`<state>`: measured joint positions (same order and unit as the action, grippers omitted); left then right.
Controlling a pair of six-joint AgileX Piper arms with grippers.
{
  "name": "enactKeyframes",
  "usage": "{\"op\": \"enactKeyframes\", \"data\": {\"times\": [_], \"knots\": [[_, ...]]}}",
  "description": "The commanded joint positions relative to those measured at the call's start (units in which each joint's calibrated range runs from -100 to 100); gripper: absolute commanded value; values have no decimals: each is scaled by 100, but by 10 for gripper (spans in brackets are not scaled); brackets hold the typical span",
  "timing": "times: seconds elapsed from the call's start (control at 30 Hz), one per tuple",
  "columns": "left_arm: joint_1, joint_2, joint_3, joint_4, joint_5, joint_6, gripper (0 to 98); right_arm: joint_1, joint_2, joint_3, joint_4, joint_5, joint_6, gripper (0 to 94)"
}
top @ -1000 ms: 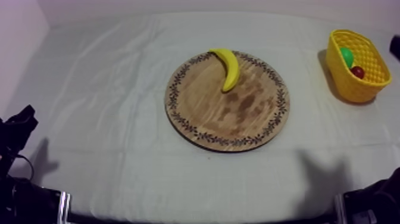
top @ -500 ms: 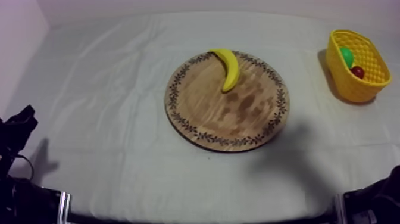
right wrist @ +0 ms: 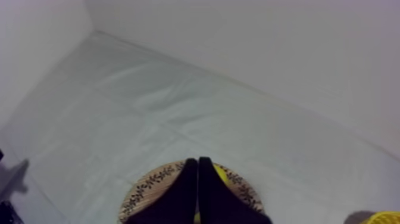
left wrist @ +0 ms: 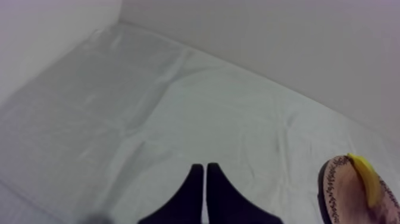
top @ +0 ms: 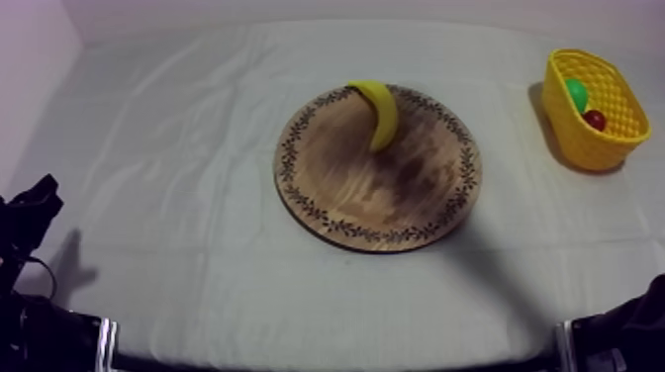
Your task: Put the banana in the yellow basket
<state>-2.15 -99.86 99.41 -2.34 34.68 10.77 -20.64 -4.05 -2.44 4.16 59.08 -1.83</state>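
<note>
The yellow banana (top: 381, 111) lies on the far part of the round wooden board (top: 396, 198) in the middle of the table. At the far right stands the yellow basket (top: 584, 148). My right gripper (right wrist: 197, 161) is shut on nothing, its fingers a narrow wedge above the board (right wrist: 146, 193), with the banana (right wrist: 220, 174) just beside the tips. My left gripper (left wrist: 205, 168) is also shut and holds nothing; it rests low at the left (top: 42, 190), far from the board (left wrist: 333, 184) and banana (left wrist: 368, 179).
A green fruit (top: 576, 94) and a small red fruit (top: 594, 120) lie inside the basket, whose rim (right wrist: 384, 218) shows beyond the board. A dark shadow falls across the board. Part of the right arm (top: 633, 326) sits at the near right edge.
A black part of the right arm left the upper right edge of the top view. Its shadow slid from the near right cloth leftward onto the board. Banana and left arm stayed put.
</note>
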Motion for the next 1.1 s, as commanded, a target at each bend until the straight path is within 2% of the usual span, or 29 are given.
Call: {"op": "enactKeyframes", "data": {"times": [0.0,0.27,0.7,0.77,0.8,0.87,0.9,0.97,1.07], "knots": [[1,3,4,2,0,0,1,15,806,-72,39,-11,-67,24],[1,3,4,2,0,0,1,-20,1640,425,195,-255,-257,41],[1,3,4,2,0,0,1,-92,1847,1301,368,-402,-660,106],[1,3,4,2,0,0,1,-126,1803,1436,384,-409,-757,182],[1,3,4,2,0,0,1,-142,1778,1490,386,-412,-801,274],[1,3,4,2,0,0,1,-176,1736,1564,369,-412,-836,543],[1,3,4,2,0,0,1,-200,1724,1593,380,-411,-857,640],[1,3,4,2,0,0,1,-249,1696,1680,445,-453,-915,743],[1,3,4,2,0,0,1,-272,1661,1796,401,-571,-791,813]]}}
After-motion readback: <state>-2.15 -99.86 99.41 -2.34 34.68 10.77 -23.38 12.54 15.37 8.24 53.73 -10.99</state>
